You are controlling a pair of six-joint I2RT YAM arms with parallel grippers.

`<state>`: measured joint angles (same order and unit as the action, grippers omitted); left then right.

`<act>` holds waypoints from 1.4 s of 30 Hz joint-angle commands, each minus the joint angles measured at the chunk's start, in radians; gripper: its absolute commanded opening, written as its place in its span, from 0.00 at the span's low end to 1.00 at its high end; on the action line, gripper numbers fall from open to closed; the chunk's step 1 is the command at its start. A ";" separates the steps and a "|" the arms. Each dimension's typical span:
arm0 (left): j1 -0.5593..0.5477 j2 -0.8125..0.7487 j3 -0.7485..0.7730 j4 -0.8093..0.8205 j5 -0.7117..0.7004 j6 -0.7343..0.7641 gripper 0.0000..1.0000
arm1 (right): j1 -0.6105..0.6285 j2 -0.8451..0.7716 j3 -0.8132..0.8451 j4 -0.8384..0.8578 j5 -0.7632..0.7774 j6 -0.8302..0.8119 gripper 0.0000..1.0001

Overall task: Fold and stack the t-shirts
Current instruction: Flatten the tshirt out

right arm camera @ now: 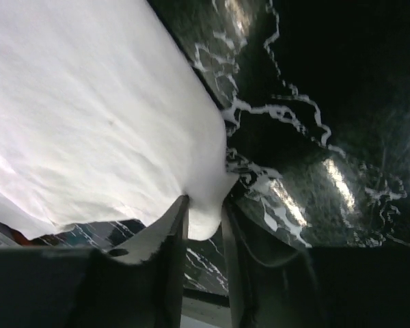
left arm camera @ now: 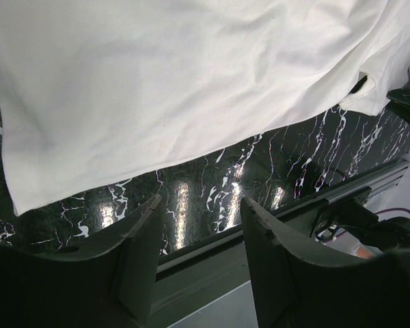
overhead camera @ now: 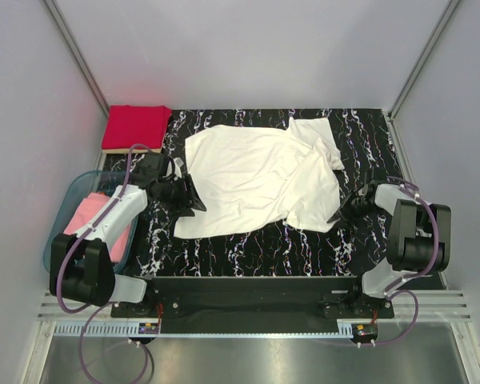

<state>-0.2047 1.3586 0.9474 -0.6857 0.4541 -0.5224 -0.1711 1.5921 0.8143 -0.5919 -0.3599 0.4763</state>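
Cloth of the white t-shirt (overhead camera: 248, 180) looked limp, best taken at corners. My right gripper (right arm camera: 203, 212) was closing on its near-right corner; my left gripper (left arm camera: 201, 208) gaped empty.

White t-shirt (overhead camera: 256, 180) spread rumpled, centre; red t-shirt (overhead camera: 136, 126) folded, far-left; pink t-shirt (overhead camera: 86, 214) crumpled, left

One white shirt (overhead camera: 256, 180), one red shirt (overhead camera: 134, 126), one pink shirt (overhead camera: 82, 210), one tub (overhead camera: 62, 212), one black mat (overhead camera: 248, 248), two robot arms (overhead camera: 116, 212) (overhead camera: 412, 228).
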 commanded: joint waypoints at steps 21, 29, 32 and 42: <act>0.033 0.057 0.105 0.015 0.041 0.033 0.53 | 0.073 0.092 0.457 -0.010 -0.361 0.032 0.61; 0.033 0.040 0.050 0.025 0.034 0.048 0.53 | -0.057 0.002 0.281 -0.240 -0.085 -0.081 0.42; 0.044 0.021 0.030 0.025 0.021 0.032 0.53 | -0.057 -0.040 0.185 -0.224 -0.045 -0.041 0.44; 0.203 -0.107 -0.051 -0.058 -0.144 0.007 0.53 | -0.057 -0.108 -0.003 -0.247 0.090 0.056 0.58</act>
<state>-0.0303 1.2984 0.9245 -0.7277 0.3599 -0.5064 -0.2325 1.5532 0.8368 -0.8215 -0.3511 0.4858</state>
